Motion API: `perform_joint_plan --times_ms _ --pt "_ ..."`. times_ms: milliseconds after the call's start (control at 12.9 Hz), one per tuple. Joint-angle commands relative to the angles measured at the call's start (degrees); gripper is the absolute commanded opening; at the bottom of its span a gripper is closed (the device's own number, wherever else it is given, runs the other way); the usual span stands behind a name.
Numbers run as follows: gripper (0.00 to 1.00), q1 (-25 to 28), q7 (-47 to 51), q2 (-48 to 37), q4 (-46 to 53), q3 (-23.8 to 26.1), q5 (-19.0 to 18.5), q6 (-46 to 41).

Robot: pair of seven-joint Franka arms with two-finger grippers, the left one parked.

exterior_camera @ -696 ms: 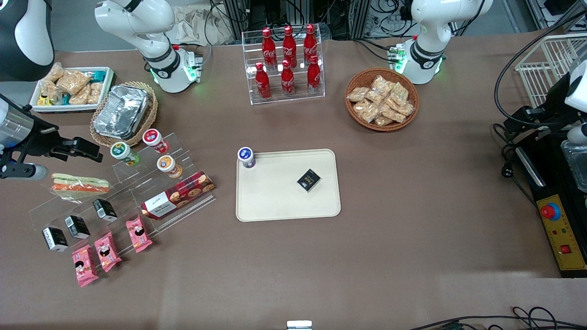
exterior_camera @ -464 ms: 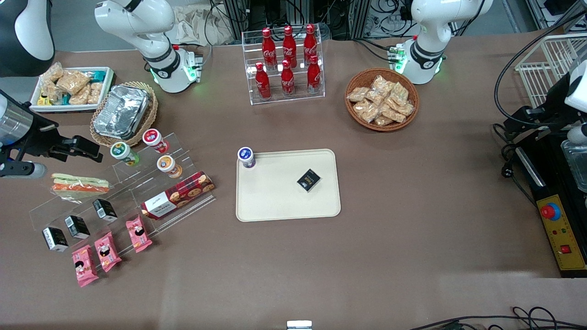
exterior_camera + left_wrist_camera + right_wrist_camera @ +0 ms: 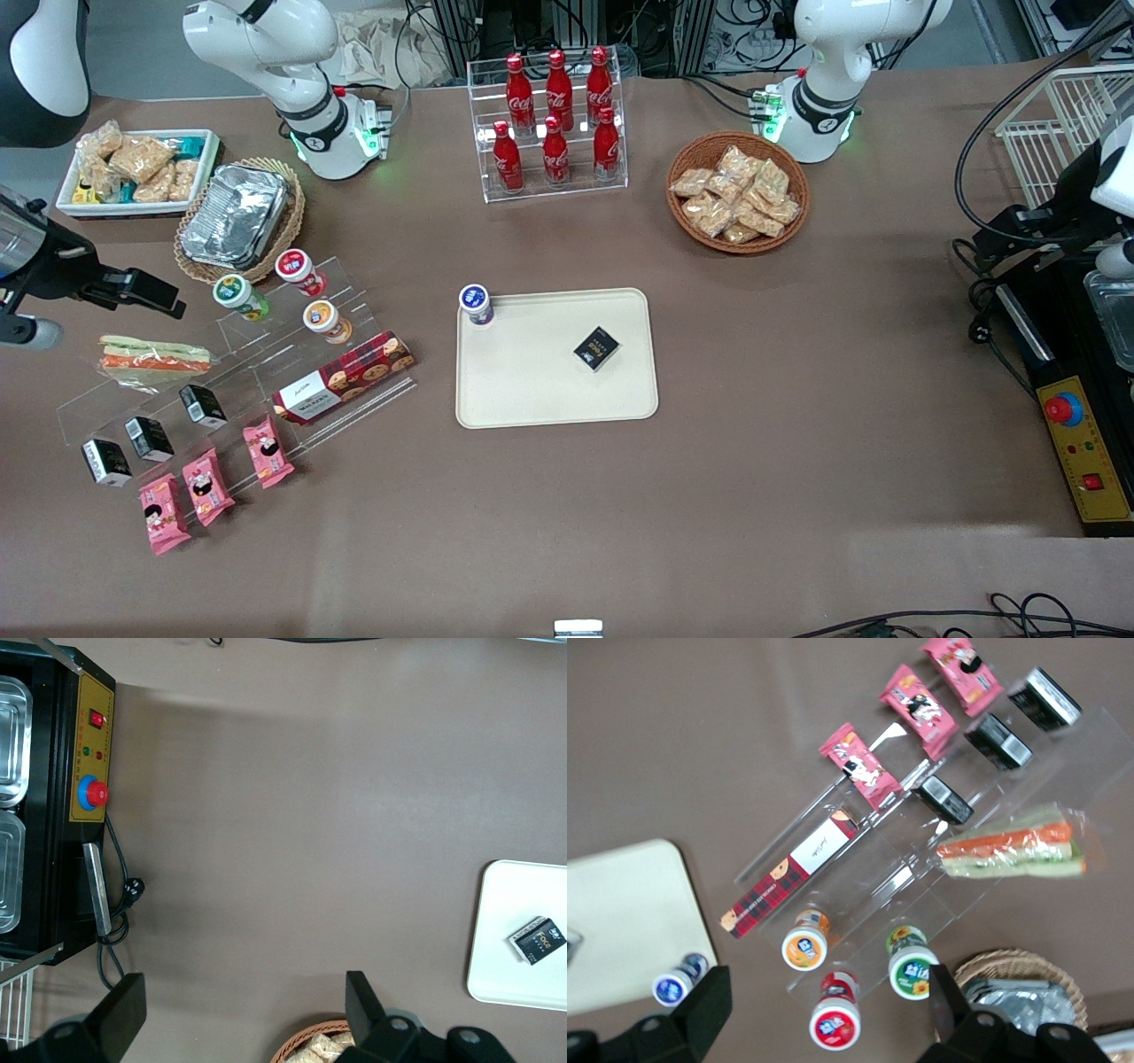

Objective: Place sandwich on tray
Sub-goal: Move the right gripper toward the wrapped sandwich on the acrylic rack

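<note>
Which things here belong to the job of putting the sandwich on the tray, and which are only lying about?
For the job: sandwich on the clear stand; tray; hand, open, above the table just farther from the front camera than the sandwich.

Lying about: cookie box, pink packets, cola bottles, snack basket, foil container.

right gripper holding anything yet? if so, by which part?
Nothing held. The gripper hangs open above the table, clear of the sandwich, which lies untouched on the clear stand, not on the tray.

Brown table [image 3: 797, 461], white wire rack [image 3: 1067, 115] toward the parked arm's end.
</note>
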Motion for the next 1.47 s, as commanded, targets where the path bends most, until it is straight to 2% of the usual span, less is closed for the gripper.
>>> perform_joint_plan --times_ms 0,310,464,1006,1238,1393 --pt "0.99 -0.2 6.6 0.4 1.3 0.2 -2.2 -0.6" --pt "0.99 -0.2 23.4 0.2 1.4 -0.6 -5.2 0.0" --pt "0.99 -0.2 28.4 0.5 1.5 -0.6 -6.4 -0.1" --pt "0.98 -3.1 42.9 4.9 1.1 -2.7 -6.7 1.2" --pt "0.98 -4.8 57.2 6.6 1.0 -2.8 -6.7 4.3" --pt "0.98 -4.9 61.9 8.8 1.0 -3.3 -7.1 6.5"
